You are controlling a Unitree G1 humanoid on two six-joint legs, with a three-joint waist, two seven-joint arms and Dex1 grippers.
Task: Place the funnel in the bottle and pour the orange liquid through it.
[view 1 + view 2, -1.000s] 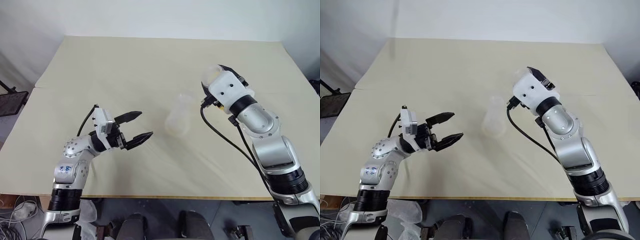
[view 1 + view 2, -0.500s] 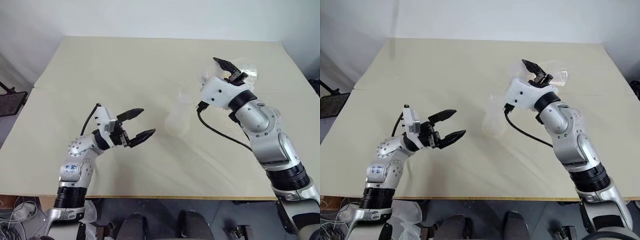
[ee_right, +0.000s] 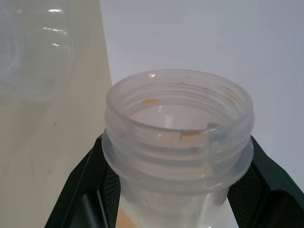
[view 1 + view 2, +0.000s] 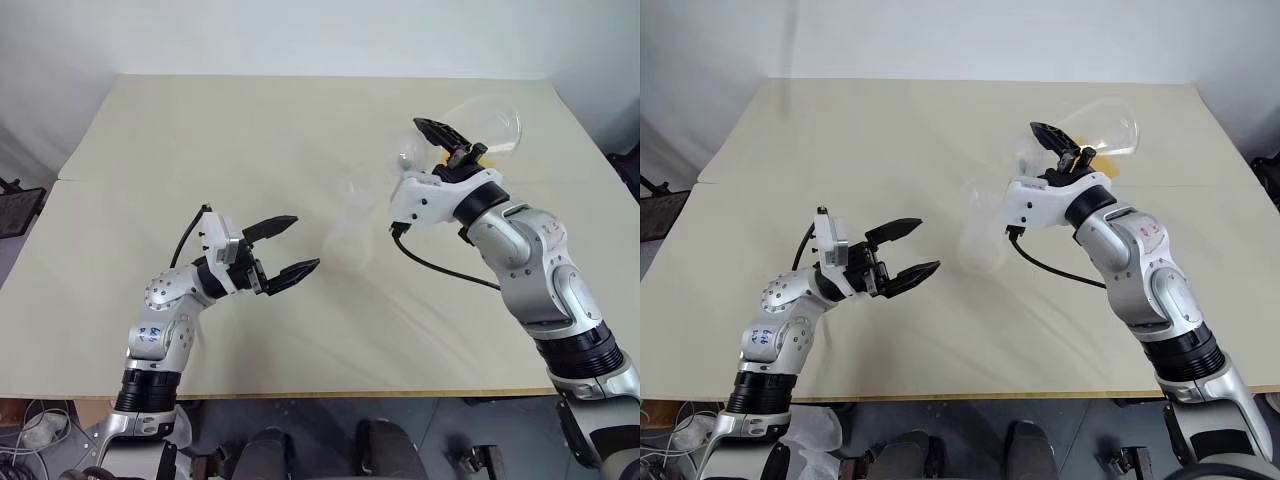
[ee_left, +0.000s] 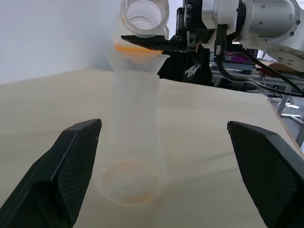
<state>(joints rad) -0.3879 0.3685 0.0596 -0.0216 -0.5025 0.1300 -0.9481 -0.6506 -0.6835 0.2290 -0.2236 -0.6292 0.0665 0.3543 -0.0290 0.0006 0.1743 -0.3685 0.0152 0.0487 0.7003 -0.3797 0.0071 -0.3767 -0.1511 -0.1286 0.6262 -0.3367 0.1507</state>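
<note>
Clear threaded plastic sits clamped between the right gripper's (image 4: 452, 143) black fingers: it holds a flask (image 4: 487, 125) by the neck, tipped so its mouth (image 5: 144, 12) hangs just above the funnel (image 5: 148, 58), with a sliver of the orange liquid (image 5: 134, 47) at the lip. To pour well, I judge the tilt should grow slowly and the mouth stay centred over the funnel's rim, since that rim is narrow and the stream could overshoot onto the table (image 4: 250, 140). The funnel is seated in the neck of the bottle (image 5: 135, 142), which stands upright mid-table, left of the right gripper; a thin orange film already shows in its broad round base. Both vessels are smooth, nearly transparent and probably light, so the bottle could tip if nudged. The left gripper (image 4: 285, 246) waits spread wide and empty, near the bottle's left, apart from it.
</note>
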